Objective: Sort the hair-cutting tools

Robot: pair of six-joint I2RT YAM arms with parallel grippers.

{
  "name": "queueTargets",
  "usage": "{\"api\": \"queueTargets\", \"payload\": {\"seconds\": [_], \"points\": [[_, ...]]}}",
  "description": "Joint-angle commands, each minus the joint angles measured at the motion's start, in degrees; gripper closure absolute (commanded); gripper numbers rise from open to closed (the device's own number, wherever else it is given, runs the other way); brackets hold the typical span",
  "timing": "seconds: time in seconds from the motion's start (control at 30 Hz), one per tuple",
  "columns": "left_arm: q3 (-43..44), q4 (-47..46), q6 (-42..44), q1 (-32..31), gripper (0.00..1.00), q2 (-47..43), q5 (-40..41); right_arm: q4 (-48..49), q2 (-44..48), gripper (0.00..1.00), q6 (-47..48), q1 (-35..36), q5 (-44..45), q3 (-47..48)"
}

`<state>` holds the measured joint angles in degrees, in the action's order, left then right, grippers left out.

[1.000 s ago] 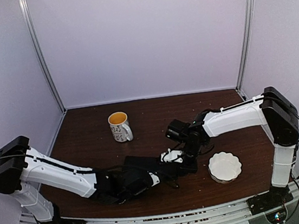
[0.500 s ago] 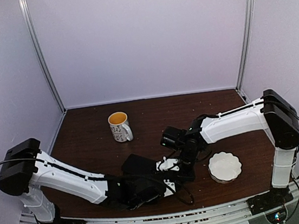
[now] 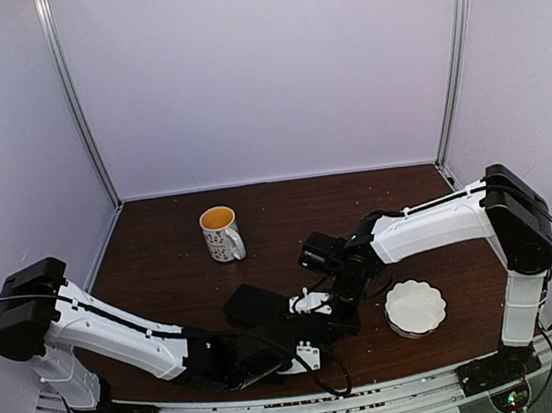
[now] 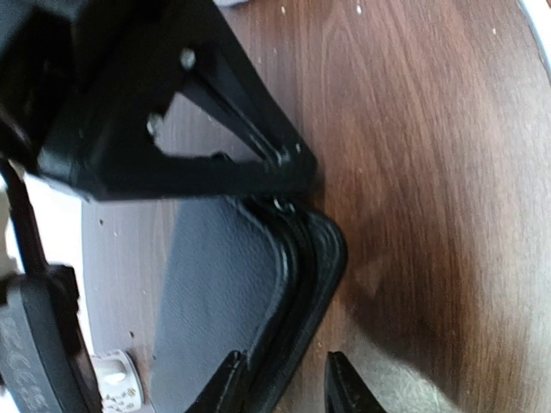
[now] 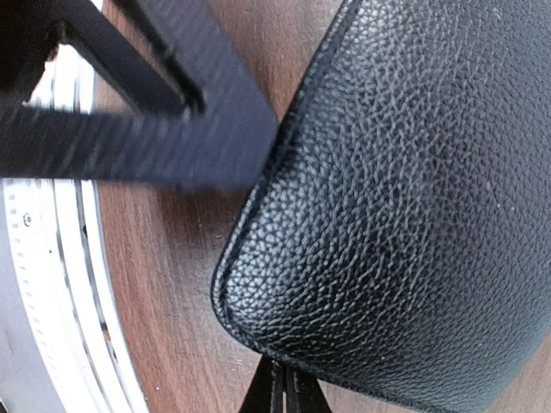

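Observation:
No hair-cutting tools show in any view. A black zip case (image 3: 253, 303) lies flat at the table's middle front. My left gripper (image 3: 299, 350) is low at its near right edge. In the left wrist view the case's rim (image 4: 297, 284) runs in between the left gripper's (image 4: 284, 391) parted fingers, close against one, with bare wood showing before the other. My right gripper (image 3: 324, 313) is at the case's right corner. Its tips (image 5: 284, 391) are pressed together at the edge of the grained leather case (image 5: 413, 189); whether they pinch anything is hidden.
A white patterned mug (image 3: 221, 232) stands at the back left of centre. A white scalloped dish (image 3: 414, 307) sits at the front right, beside the right arm. The table's front rail (image 5: 52, 284) runs close to the case's corner.
My left arm has reached further right along the front edge, bringing its gripper to the case's near right edge. The right gripper came down and left onto the case's corner.

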<state>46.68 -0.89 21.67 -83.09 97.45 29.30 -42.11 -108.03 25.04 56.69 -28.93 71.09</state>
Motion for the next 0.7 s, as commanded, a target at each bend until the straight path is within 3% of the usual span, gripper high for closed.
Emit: {"api": "queueTargets", "payload": {"seconds": [0.0, 0.23, 0.37, 0.53, 0.67], "points": [[1.24, -6.2, 5.15, -0.23, 0.66, 1.74, -0.99, -0.48, -1.08, 1.0, -0.95, -0.42, -3.32, 1.08], [5.77, -7.24, 9.1, -0.23, 0.69, 8.31, 3.34, -0.83, -1.53, 1.0, -0.87, -0.39, -4.31, 1.16], [6.81, -7.24, 10.85, -0.22, 0.79, 10.6, 5.74, -0.97, -1.77, 1.0, -0.94, -0.43, -4.79, 1.39], [6.1, -6.96, 10.82, -0.23, 1.0, 9.87, 5.17, -1.56, -2.09, 1.0, -1.22, -1.14, -3.36, 1.43], [4.3, -6.21, 9.03, -0.23, 1.0, 8.21, 4.45, -2.4, -2.6, 1.0, -2.31, -4.32, -1.28, 1.64]]}}
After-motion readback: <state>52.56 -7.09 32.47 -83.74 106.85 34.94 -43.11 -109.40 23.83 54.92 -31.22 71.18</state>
